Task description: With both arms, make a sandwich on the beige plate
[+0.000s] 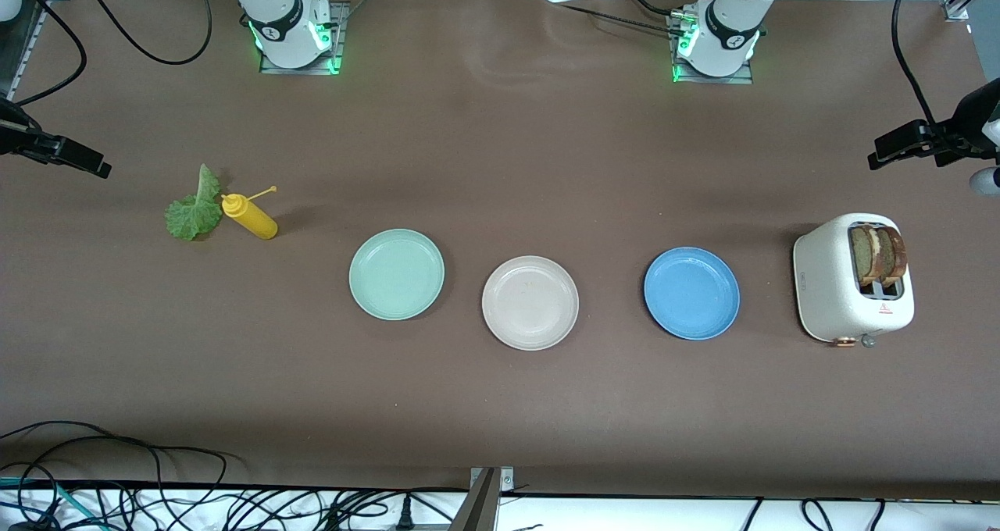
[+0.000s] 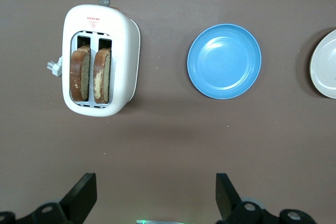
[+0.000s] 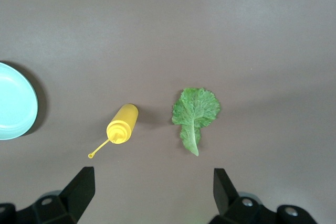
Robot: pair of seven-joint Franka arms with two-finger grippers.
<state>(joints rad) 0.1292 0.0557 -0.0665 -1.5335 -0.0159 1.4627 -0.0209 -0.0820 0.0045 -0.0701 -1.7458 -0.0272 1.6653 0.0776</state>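
Observation:
The beige plate (image 1: 530,302) lies bare mid-table, between a mint-green plate and a blue plate; its edge also shows in the left wrist view (image 2: 325,64). Two brown-crusted bread slices (image 1: 879,254) (image 2: 89,74) stand in the slots of a white toaster (image 1: 828,281) at the left arm's end. A ruffled lettuce leaf (image 1: 193,211) (image 3: 195,111) lies flat at the right arm's end. My left gripper (image 2: 155,184) hangs open above bare tablecloth beside the toaster. My right gripper (image 3: 152,179) hangs open over bare cloth beside the lettuce. Neither holds anything.
A yellow squeeze bottle (image 1: 250,217) (image 3: 122,124) lies on its side next to the lettuce. The mint-green plate (image 1: 396,274) (image 3: 16,100) and the blue plate (image 1: 691,293) (image 2: 224,60) flank the beige one. Cables run along the table's front edge.

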